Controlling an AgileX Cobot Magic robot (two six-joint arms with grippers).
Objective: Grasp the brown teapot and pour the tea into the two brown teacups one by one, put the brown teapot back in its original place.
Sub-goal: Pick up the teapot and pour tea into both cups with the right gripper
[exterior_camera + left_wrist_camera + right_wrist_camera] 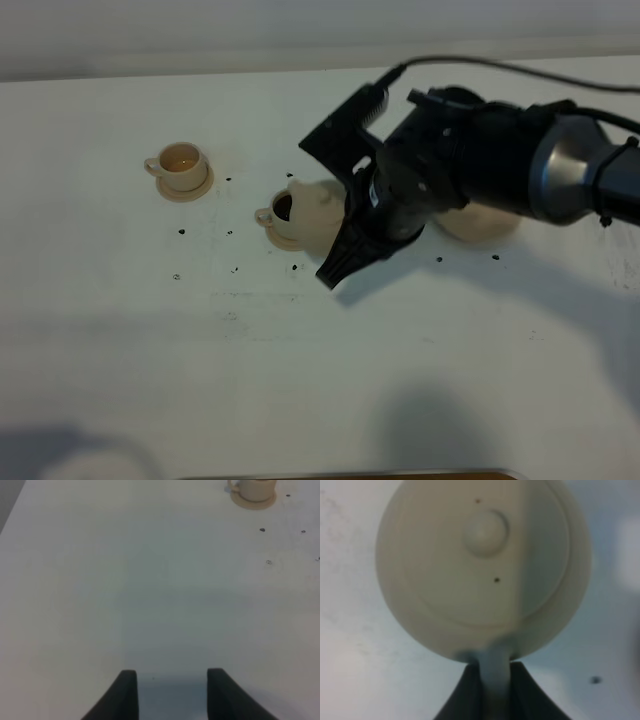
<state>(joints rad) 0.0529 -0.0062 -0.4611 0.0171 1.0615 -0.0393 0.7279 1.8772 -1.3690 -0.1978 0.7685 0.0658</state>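
Observation:
The brown teapot (318, 205) hangs tilted, its spout toward a brown teacup (281, 213) with a dark inside that stands on its small saucer. My right gripper (346, 235) is shut on the teapot's loop handle. The right wrist view shows the knobbed lid (485, 530) from above and the handle between my fingers (495, 692). The other teacup (182, 164) stands on its saucer at the far left and also shows in the left wrist view (256, 489). The wider saucer (485, 228) lies partly hidden behind my right arm. My left gripper (172, 695) is open and empty over bare table.
Small dark specks (181, 231) are scattered on the white table (300, 380) around the cups and near the wide saucer (495, 257). My right arm and its cable stretch in from the far right edge.

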